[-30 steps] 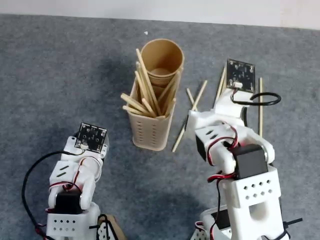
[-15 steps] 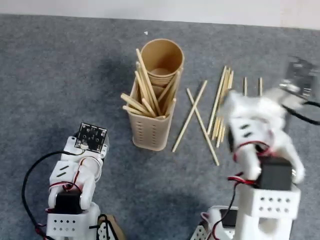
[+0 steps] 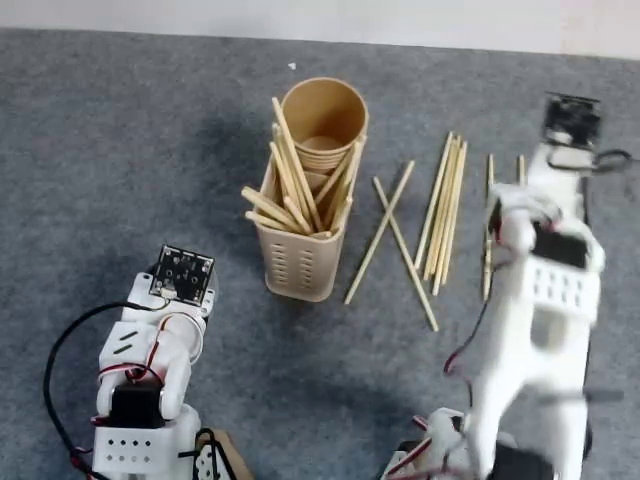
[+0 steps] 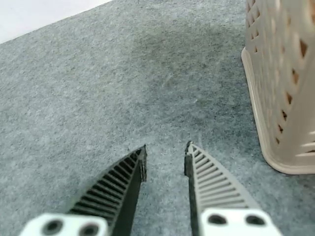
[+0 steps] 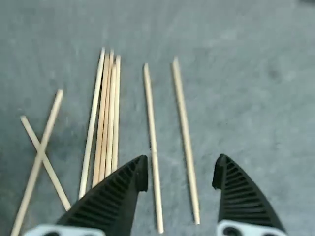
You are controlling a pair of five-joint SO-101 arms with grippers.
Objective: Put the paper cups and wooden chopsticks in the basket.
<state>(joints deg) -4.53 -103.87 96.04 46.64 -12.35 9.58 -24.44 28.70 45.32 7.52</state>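
So the basket point(image 3: 298, 262) stands near the middle of the table point(image 3: 100, 120), with paper cups point(image 3: 322, 115) and several wooden chopsticks point(image 3: 288, 200) already inside. More lie loose toward the right edge, and the right gripper point(image 5: 181, 160) is spread wide over two of them. The left gripper point(image 4: 166, 147), slightly parted and empty, sits near the basket.

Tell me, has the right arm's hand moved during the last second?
Yes. The right hand swung away from the basket, toward the high view's right edge, uncovering the loose chopsticks.
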